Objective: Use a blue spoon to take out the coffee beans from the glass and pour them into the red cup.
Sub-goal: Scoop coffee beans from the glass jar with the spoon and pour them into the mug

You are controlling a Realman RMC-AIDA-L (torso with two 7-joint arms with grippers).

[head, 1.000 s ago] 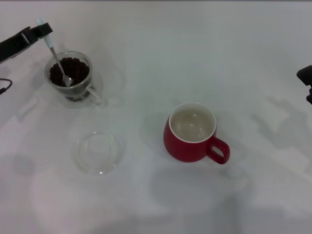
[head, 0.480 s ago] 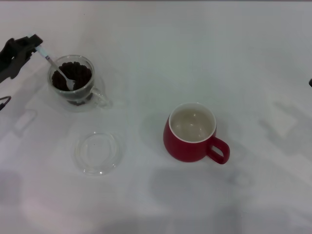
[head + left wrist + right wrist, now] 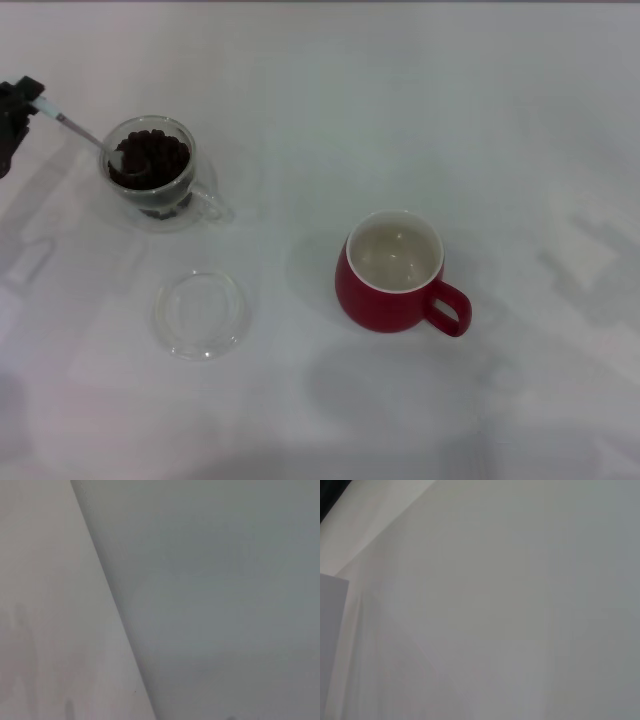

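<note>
In the head view the glass (image 3: 152,170) stands at the far left, full of dark coffee beans (image 3: 160,152). My left gripper (image 3: 20,108) is at the left edge, shut on the pale handle end of the blue spoon (image 3: 85,137). The spoon slants down into the glass, and its bowl rests among the beans. The red cup (image 3: 395,272) stands right of centre with a creamy inside and its handle to the right; no beans show in it. My right gripper is out of view. Both wrist views show only blank white surfaces.
A flat clear glass saucer (image 3: 199,313) lies in front of the glass. The white table (image 3: 400,100) spreads around the red cup on all sides.
My left gripper has moved left and drawn the spoon's handle outward, so the spoon lies flatter in the glass. The right arm has left the right edge of the view.
</note>
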